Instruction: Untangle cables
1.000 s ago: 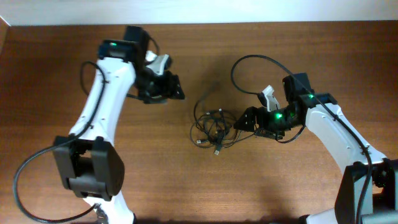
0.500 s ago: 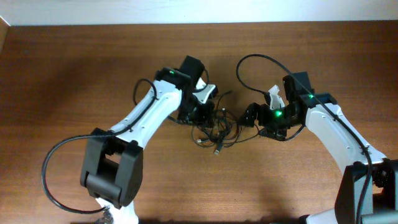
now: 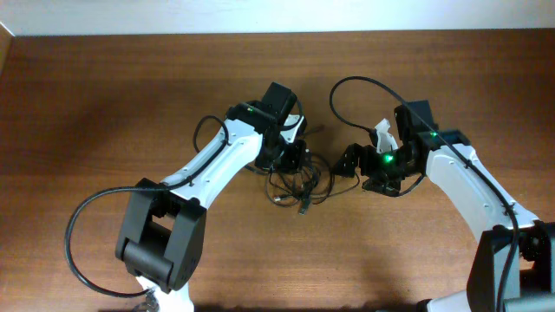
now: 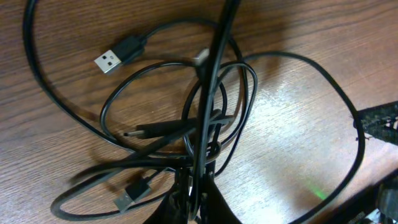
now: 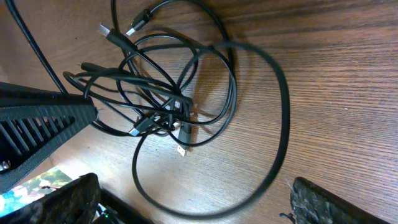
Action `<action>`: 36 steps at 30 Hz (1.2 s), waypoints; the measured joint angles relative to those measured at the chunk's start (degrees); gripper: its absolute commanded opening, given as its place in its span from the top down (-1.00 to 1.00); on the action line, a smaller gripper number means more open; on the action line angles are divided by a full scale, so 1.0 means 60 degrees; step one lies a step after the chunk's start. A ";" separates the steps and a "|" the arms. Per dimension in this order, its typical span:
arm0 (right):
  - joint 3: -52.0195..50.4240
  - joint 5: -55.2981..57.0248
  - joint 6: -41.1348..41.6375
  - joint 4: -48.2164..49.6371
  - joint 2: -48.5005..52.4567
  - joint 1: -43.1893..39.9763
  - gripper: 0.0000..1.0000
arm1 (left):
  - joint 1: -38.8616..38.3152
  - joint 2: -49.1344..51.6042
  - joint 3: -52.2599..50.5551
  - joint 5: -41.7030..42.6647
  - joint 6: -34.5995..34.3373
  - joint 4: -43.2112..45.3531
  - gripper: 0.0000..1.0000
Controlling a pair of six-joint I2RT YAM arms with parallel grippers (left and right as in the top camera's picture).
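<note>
The cables (image 3: pixel 301 182) lie as a small knot of thin black loops with plug ends at the table's middle. My left gripper (image 3: pixel 293 158) is down on the bundle's upper left side. In the left wrist view its fingers (image 4: pixel 214 202) are pinched together on a black strand of the cables (image 4: pixel 208 93), and a USB plug (image 4: pixel 109 60) lies loose beyond. My right gripper (image 3: pixel 349 165) stands open just right of the bundle. Its fingers (image 5: pixel 326 202) straddle one wide loop of the cables (image 5: pixel 163 106) without touching it.
The thicker black cable of the right arm (image 3: pixel 335 94) arcs over the table behind the bundle. The left arm's own cable (image 3: pixel 76 232) loops near the front left. Brown wooden table (image 3: pixel 104 95) all round, with a white wall strip along the back edge.
My left arm swung in from the left to the bundle and its jaws closed on a strand. The right gripper shifted slightly and stayed open.
</note>
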 measured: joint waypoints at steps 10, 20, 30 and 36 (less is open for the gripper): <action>0.0000 0.0000 0.0004 -0.0182 0.0000 0.0000 -0.99 | 0.0051 0.0000 -0.0029 0.0280 0.0106 0.0000 1.00; 0.0000 -0.0248 0.0007 -0.0266 0.0000 0.0098 -0.97 | 0.2160 0.0000 0.0182 0.6502 0.0514 0.0073 1.00; 0.0000 -0.0339 0.0066 0.1333 0.0000 0.1585 -0.98 | 0.1880 0.0000 0.0197 0.5796 0.0557 0.0047 0.17; 0.0000 0.0193 0.0171 0.1402 0.0576 0.1938 -0.97 | 0.1537 0.0000 0.0222 0.3756 0.0546 0.0036 0.14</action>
